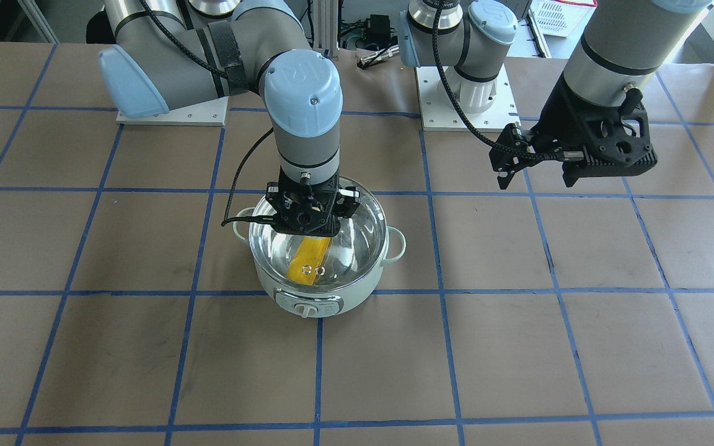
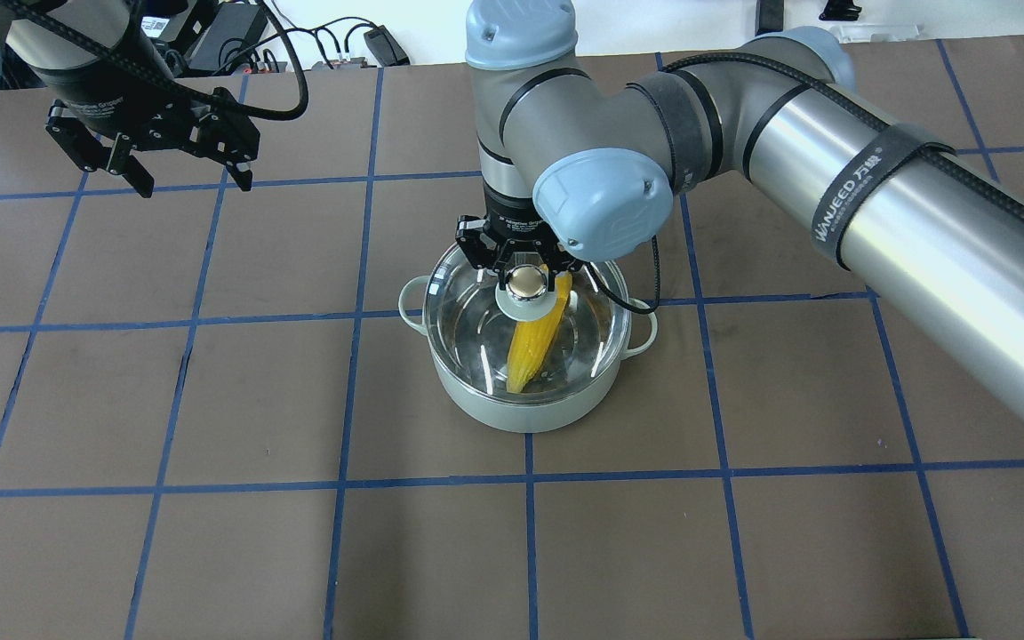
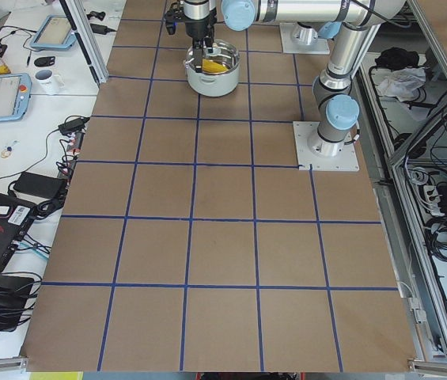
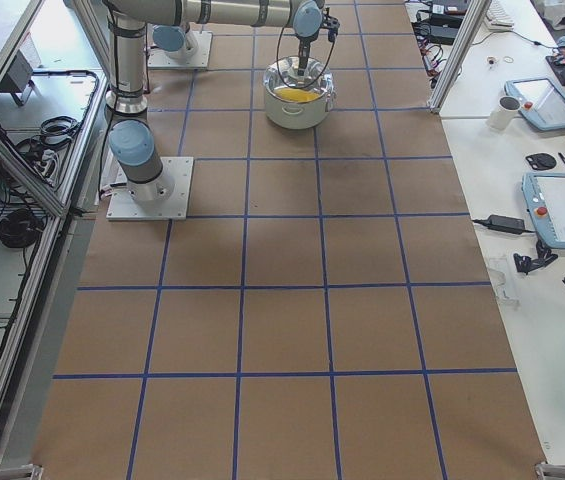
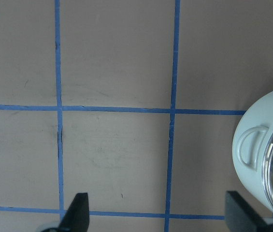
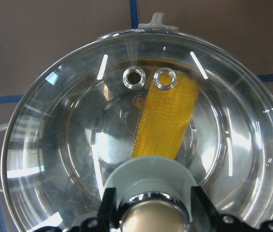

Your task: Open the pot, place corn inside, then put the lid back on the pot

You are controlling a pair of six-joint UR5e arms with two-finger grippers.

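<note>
The mint-green pot [image 1: 326,296] stands mid-table with the yellow corn [image 1: 312,260] lying inside it. The glass lid [image 2: 476,329] sits level on the pot's rim, and the corn [image 6: 170,116] shows through the glass beside the two vent rings. My right gripper [image 2: 525,277] points straight down over the pot's centre, its fingers opening around the lid's beige-gold knob [image 6: 153,215]. My left gripper [image 2: 194,182] is open and empty, held above the table well off to the pot's side. Its wrist view shows its open gripper [image 5: 158,212] and the pot's side handle [image 5: 252,145].
Brown table paper with a blue tape grid [image 2: 352,400] surrounds the pot. The arm bases [image 1: 468,105] stand at the robot side. Side benches hold tablets and a mug [image 3: 47,79] beyond the table edge.
</note>
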